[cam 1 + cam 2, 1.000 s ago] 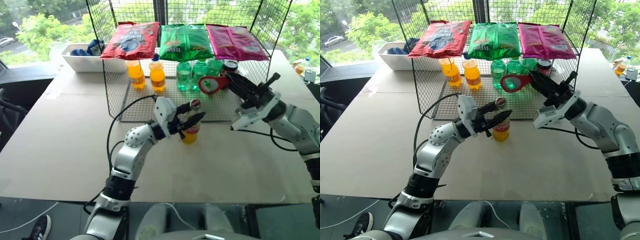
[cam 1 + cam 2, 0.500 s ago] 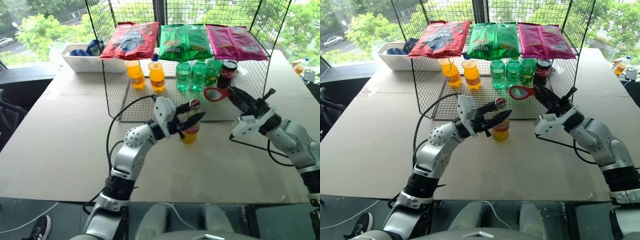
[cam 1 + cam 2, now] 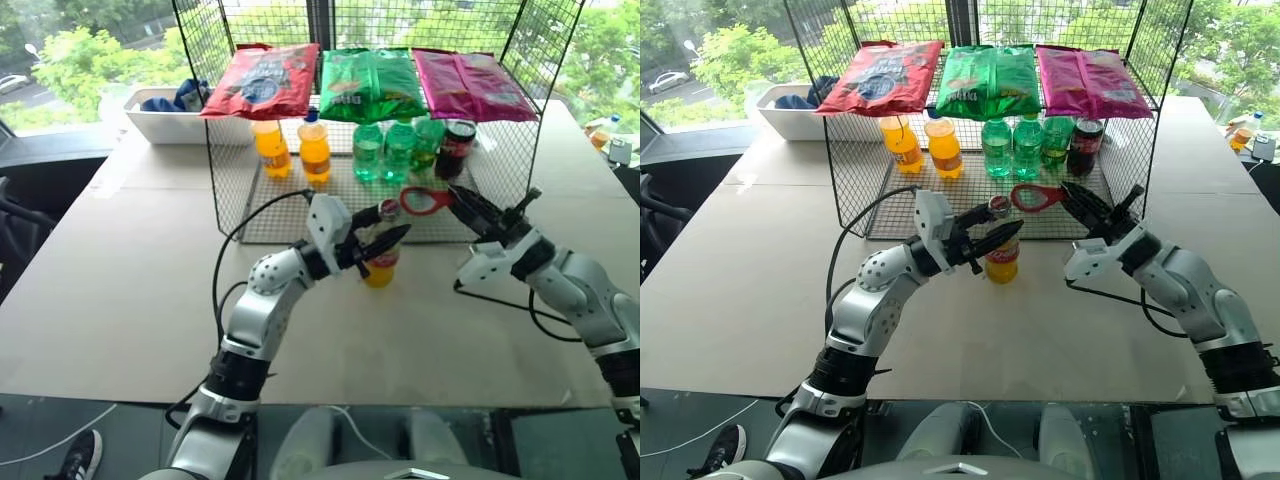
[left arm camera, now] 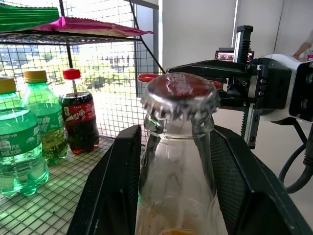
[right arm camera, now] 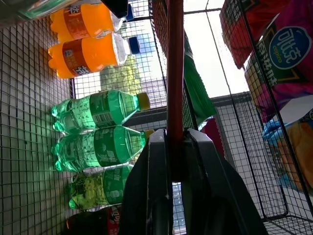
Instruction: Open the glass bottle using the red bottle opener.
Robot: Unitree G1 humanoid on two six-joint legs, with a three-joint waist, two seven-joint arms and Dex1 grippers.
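Near the middle of the head views, the left hand clamps its 2 black fingers around the neck of the slim clear glass bottle of orange drink, which stands on the pale bench in front of the black wire rack. Just right of its cap, the right hand pinches the handle of the small flat red bottle opener. The left wrist view shows the crimped silver cap close up, the opener's loop directly behind it. The right wrist view shows the opener edge-on between pressed fingers.
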